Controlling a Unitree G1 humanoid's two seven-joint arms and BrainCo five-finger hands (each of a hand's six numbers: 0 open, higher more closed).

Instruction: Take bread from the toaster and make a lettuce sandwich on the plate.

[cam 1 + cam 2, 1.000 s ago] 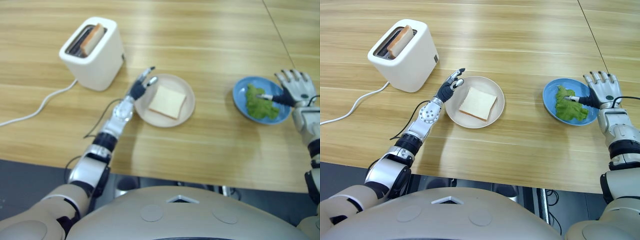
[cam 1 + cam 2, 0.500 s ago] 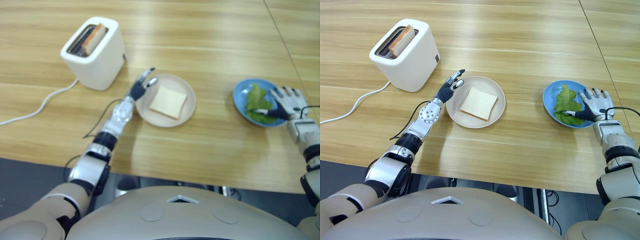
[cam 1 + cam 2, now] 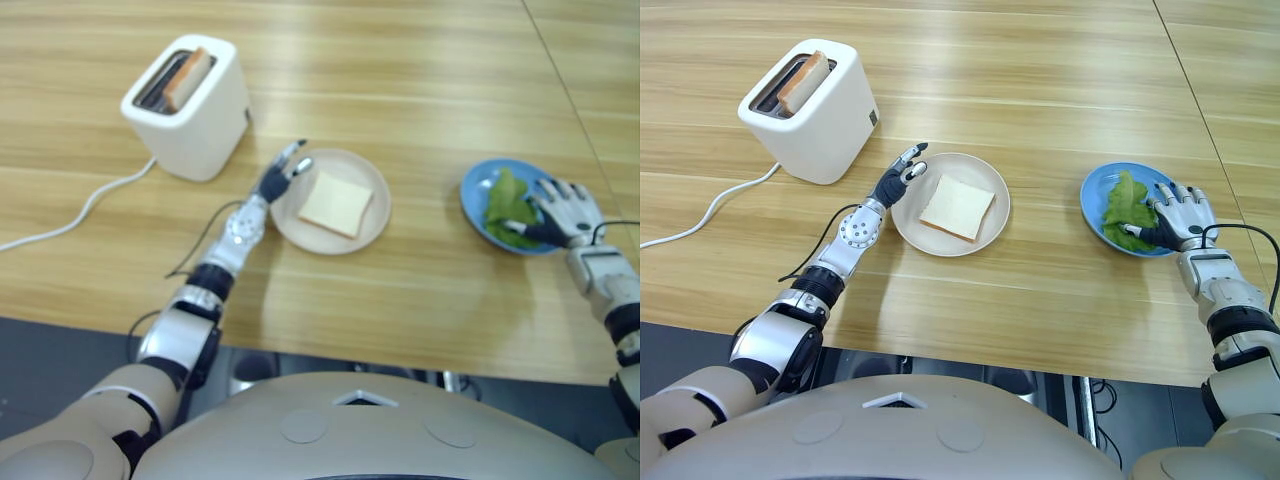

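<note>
One bread slice (image 3: 957, 208) on plate (image 3: 981, 171)

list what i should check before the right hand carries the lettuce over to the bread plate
1. Base ready: the bread slice lies flat on the beige plate, top bare. Ok.
2. Reach: the right hand is at the lettuce on the blue plate. Ok.
3. Hold on the lettuce is secure. Cannot tell.
4. Landing spot free: the left hand is at the beige plate's rim, off the bread slice, holding nothing. Ok.
5. Top bread ready: the second slice sits in the toaster. Not ok.
</note>
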